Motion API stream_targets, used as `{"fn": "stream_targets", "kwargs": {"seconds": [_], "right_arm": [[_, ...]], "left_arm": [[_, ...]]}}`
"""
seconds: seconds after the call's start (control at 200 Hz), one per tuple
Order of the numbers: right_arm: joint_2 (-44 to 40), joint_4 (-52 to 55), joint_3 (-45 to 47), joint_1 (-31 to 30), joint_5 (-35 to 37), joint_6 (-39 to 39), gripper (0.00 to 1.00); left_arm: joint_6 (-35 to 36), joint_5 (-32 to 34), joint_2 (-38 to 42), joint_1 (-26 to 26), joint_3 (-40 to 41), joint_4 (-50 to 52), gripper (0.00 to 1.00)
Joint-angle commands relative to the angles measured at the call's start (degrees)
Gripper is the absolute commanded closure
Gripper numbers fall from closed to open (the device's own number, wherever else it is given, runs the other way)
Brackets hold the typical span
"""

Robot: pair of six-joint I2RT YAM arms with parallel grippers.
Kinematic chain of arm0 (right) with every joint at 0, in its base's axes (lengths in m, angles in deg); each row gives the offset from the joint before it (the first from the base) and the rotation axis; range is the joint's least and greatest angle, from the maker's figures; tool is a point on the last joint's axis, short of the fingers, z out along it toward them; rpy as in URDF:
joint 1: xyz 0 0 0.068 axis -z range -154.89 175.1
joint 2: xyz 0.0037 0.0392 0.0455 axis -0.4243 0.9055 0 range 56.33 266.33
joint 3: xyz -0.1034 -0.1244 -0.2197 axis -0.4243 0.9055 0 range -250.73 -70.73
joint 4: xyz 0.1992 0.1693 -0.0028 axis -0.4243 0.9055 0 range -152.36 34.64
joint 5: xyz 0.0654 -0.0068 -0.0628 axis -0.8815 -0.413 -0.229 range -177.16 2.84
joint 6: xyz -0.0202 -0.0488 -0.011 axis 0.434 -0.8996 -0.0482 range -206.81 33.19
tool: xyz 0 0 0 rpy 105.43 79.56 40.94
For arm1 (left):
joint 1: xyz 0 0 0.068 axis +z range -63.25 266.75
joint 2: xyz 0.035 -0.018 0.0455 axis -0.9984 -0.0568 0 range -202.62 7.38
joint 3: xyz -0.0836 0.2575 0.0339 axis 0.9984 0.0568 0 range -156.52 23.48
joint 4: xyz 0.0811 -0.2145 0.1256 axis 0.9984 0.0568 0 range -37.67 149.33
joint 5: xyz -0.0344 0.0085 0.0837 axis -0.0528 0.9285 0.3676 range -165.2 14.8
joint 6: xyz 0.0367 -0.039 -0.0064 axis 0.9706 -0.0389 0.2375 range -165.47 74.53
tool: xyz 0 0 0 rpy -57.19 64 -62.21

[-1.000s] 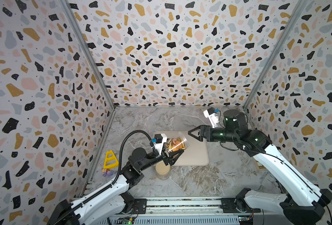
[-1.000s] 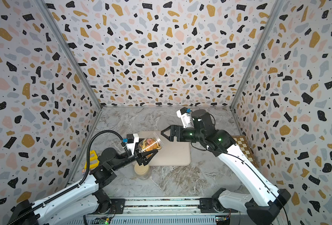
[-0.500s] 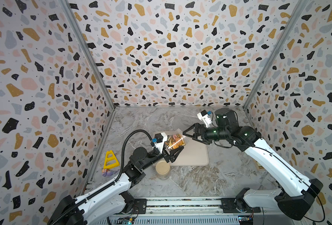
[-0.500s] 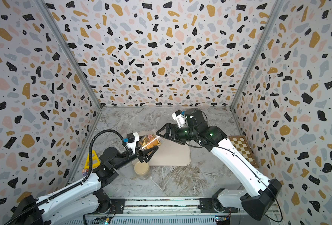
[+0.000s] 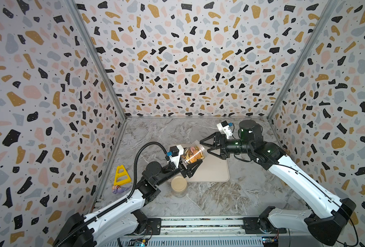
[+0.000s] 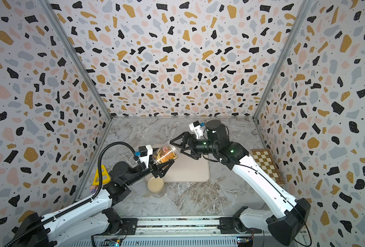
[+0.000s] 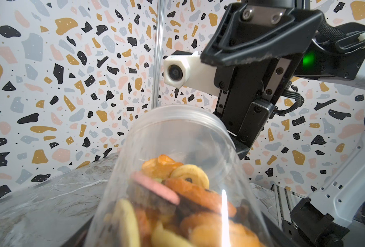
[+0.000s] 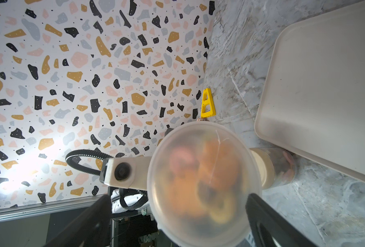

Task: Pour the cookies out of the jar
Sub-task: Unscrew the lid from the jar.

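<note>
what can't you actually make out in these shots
Whether the held jar has a lid on: blurred frosted disc in the right wrist view, too small in both top views.
What the standing jar holds: beige lid covers it in both top views, blurred in the right wrist view.
What the purple thing by the yellow triangle is: too small in both top views.

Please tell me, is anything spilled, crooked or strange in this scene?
Nothing is spilled or broken. Only the jar looks unusual: the left tool holds it tilted in the air over the edge of the tray, with the cookies all inside. The open right tool stands around its top end.
</note>
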Motion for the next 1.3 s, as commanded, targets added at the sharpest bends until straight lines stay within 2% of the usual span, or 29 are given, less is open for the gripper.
{"fn": "stream_targets", "kwargs": {"seconds": [0.0, 0.41, 0.611, 0.786, 0.991, 1.196, 1.296], "right_arm": [[0.0, -0.4, 0.3, -0.3, 0.3, 2.4, 0.00], [1.9, -1.6, -1.1, -1.4, 0.3, 1.8, 0.00], [1.9, -2.1, -2.1, -2.0, 0.4, 1.0, 0.09], [1.7, -2.9, -2.3, -2.4, 0.9, 0.2, 0.13], [2.1, -5.9, -2.6, -3.3, 0.4, -5.5, 0.16], [0.7, -12.0, -1.1, -3.3, -0.8, -12.3, 0.18], [0.3, -15.2, -0.8, -3.2, -3.7, -15.2, 0.17]], "left_arm": [[1.1, -1.0, 1.6, 0.0, -2.8, -7.8, 1.00], [1.0, -1.3, 1.4, 0.0, -3.6, -7.7, 1.00], [-0.3, -1.3, 0.6, 0.0, -3.6, -9.3, 1.00], [-1.8, -0.3, -0.1, 0.0, -3.5, -11.1, 1.00], [-7.9, -0.3, -1.1, 0.0, -3.3, -17.3, 0.99], [-16.8, -0.2, -1.2, 0.0, -2.5, -25.5, 0.99], [-21.3, -2.0, -1.5, 0.0, -2.3, -28.8, 0.98]]}}
